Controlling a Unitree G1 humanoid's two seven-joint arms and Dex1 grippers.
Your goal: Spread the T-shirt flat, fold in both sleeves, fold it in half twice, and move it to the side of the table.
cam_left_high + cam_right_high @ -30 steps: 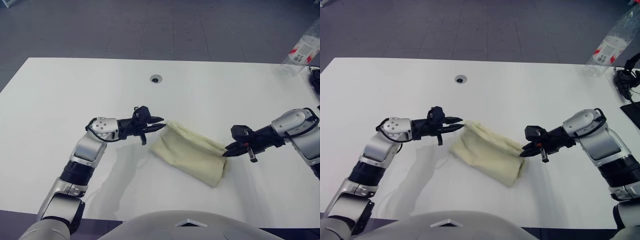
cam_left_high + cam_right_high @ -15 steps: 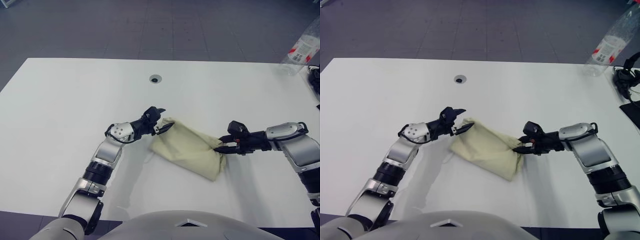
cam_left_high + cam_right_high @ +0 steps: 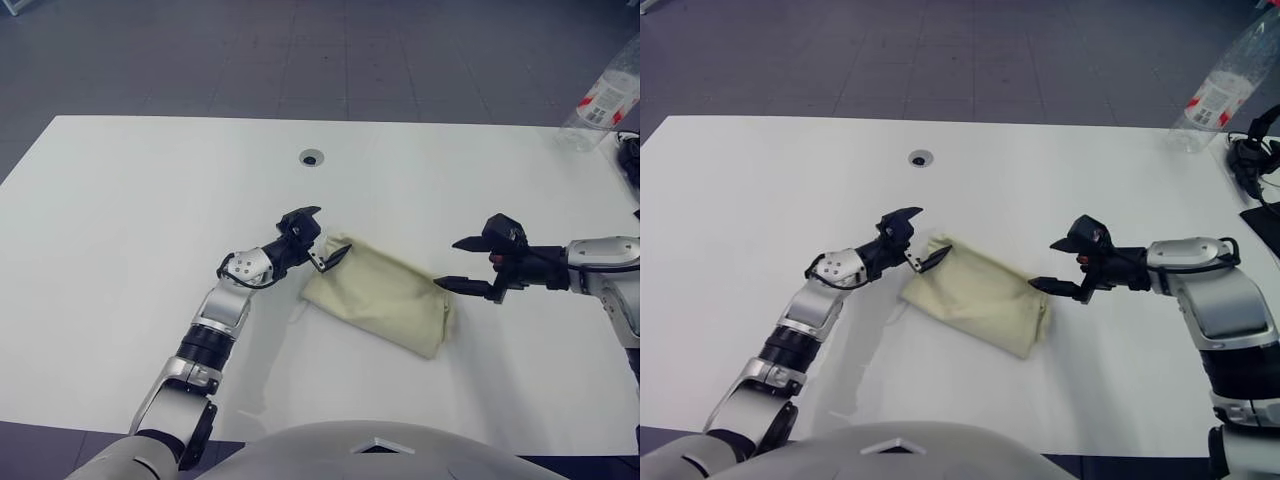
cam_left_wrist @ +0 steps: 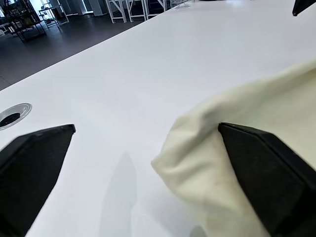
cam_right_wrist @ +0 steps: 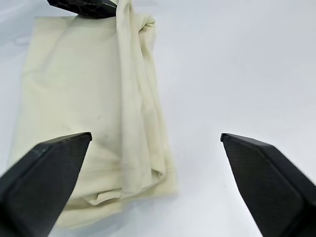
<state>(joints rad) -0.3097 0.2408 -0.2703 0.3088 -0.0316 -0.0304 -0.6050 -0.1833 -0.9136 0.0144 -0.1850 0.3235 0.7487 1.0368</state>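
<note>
Diagonally, seemingly folded T-shirt (image 3: 380,297), far-left to near-right.

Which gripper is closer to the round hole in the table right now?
Left. The left gripper, jaws open, is at the left end of the folded T-shirt, with the hole just beyond it; the right gripper is at the opposite end, farther from the hole.

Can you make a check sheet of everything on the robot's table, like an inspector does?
Surface: white table, one round hole.
Job's things: folded T-shirt lying mid-table, not yet at the side.
Clutter: plastic bottle at the far right corner.
Grippers: left gripper open at one end of the shirt; right gripper open at the other end.
Cables: black cable at the right edge.
Surroundings: grey tiled floor.
</note>
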